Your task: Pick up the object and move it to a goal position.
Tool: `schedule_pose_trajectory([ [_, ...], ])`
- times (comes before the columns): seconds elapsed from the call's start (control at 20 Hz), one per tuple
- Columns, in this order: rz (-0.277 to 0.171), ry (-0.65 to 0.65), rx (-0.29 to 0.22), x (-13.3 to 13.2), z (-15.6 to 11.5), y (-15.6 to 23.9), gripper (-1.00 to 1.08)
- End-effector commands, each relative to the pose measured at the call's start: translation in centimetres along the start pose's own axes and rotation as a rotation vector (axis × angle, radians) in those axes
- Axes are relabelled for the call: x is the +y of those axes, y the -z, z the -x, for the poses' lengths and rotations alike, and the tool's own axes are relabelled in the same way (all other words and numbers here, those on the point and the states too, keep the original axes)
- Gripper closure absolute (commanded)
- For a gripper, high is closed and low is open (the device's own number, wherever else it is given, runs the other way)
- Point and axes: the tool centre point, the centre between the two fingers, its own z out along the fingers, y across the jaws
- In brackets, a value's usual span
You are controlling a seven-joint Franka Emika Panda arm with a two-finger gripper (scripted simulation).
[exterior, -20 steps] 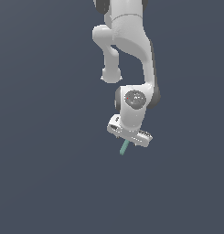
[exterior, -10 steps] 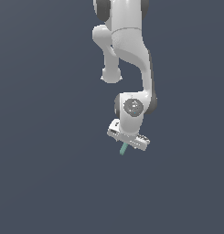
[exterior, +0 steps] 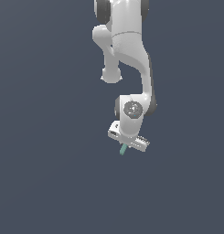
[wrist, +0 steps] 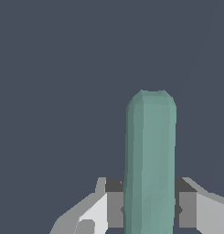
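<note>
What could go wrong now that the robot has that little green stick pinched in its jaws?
1. The teal-green bar sticks out well past the gripper, held only near one end. A quick swing might make it pivot or slide in the jaws.
2. In the exterior view the bar is mostly hidden under the gripper, so a slow slip might be hard to notice from there.
3. No goal marker shows in either view, so I can't tell how much travel remains; a longer trip gives more chances to slip.

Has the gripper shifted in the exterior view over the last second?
Yes. The gripper with the bar has drifted slightly downward in the exterior view; there is no fixed landmark, so this is judged against the frame only.
</note>
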Motion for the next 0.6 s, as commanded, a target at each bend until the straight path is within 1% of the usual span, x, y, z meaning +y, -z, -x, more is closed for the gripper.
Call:
schedule_pose_trajectory([
  [0.0, 0.000, 0.000, 0.000, 0.0, 0.0, 0.0, 1.08],
  [0.35, 0.000, 0.000, 0.000, 0.0, 0.0, 0.1, 1.08],
  [0.55, 0.000, 0.000, 0.000, -0.3, 0.2, 1.1, 1.08],
])
